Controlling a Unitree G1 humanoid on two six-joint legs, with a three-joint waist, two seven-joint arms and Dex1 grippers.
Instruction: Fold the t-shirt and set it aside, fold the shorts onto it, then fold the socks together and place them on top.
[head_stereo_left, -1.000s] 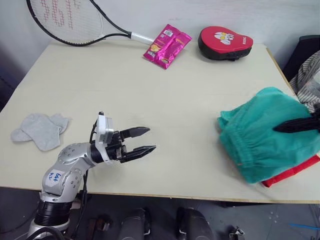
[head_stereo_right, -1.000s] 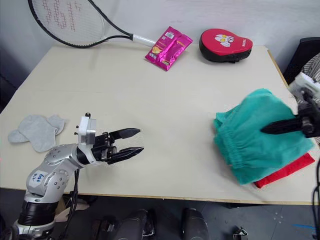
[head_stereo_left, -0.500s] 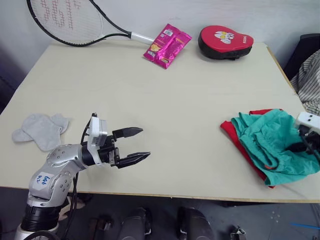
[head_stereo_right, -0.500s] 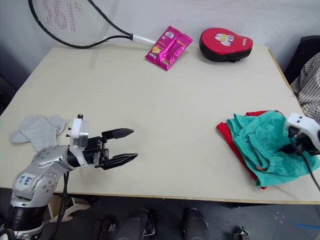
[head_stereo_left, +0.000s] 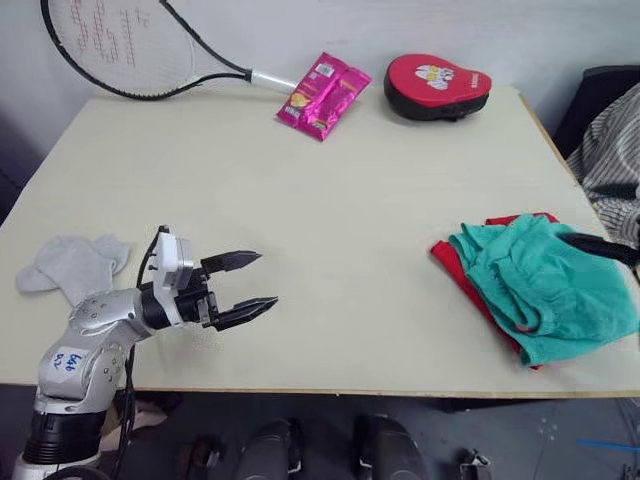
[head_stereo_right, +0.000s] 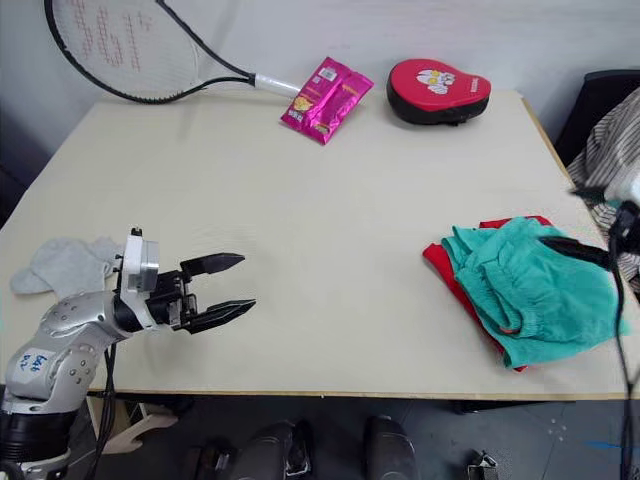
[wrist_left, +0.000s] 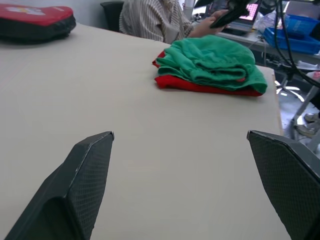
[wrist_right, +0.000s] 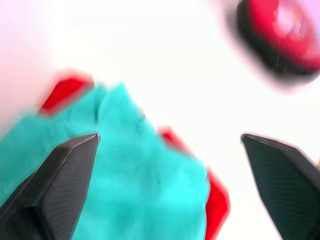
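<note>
The teal shorts (head_stereo_left: 540, 285) lie bunched on top of the folded red t-shirt (wrist_left: 200, 88) near the table's right edge, with red showing along the left and back. My right gripper (wrist_right: 170, 136) hovers open just above their right side, nothing between its fingers. Both grey socks (head_stereo_left: 70, 265) lie together flat at the table's far left edge. My left gripper (head_stereo_left: 268, 277) stands open and empty low over the front left of the table, to the right of the socks and pointing toward the garments.
A tennis racket (head_stereo_left: 110, 45), a pink snack packet (head_stereo_left: 322, 92) and a red padded mitt (head_stereo_left: 436, 85) lie along the table's (head_stereo_left: 330, 200) far edge. Striped cloth (head_stereo_left: 605, 160) hangs beyond the right edge.
My right gripper has opened and let go of the shorts, which dropped from a raised heap into a flatter pile on the t-shirt. The left arm has drawn back slightly toward the socks.
</note>
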